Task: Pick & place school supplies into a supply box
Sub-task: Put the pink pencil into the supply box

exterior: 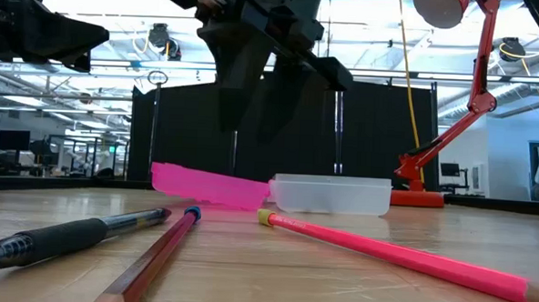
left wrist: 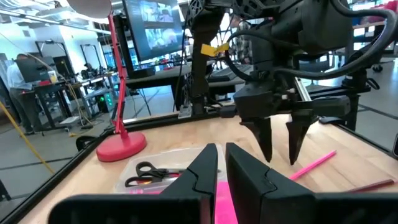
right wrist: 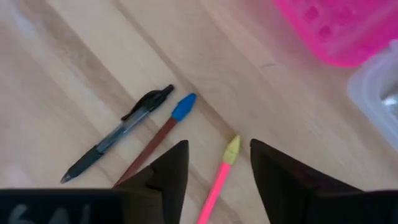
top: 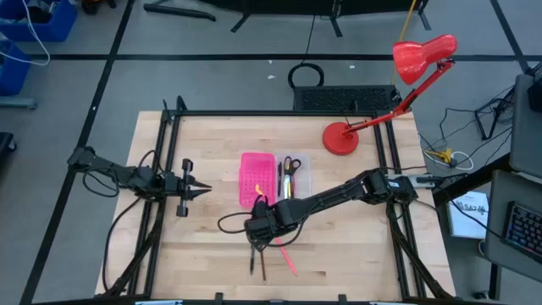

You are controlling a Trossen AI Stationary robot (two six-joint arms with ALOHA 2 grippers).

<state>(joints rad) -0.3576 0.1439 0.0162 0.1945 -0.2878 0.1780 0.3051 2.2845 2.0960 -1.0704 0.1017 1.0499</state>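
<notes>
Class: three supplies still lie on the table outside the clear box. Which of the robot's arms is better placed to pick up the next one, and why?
The right. Its claw hangs open directly over the pink pencil, with the pen and brown pencil beside it. The left claw waits far off, on the other side of the pink panel and box.

A black pen [right wrist: 118,133], brown pencil [right wrist: 157,140] and pink pencil [right wrist: 219,177] lie near the clear supply box [exterior: 331,195].

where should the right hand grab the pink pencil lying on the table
Grip the pink pencil on its thin shaft just behind the yellow eraser, coming straight down from above. It lies flat on the table, apart from the brown pencil, and the open right hand already straddles it.
</notes>
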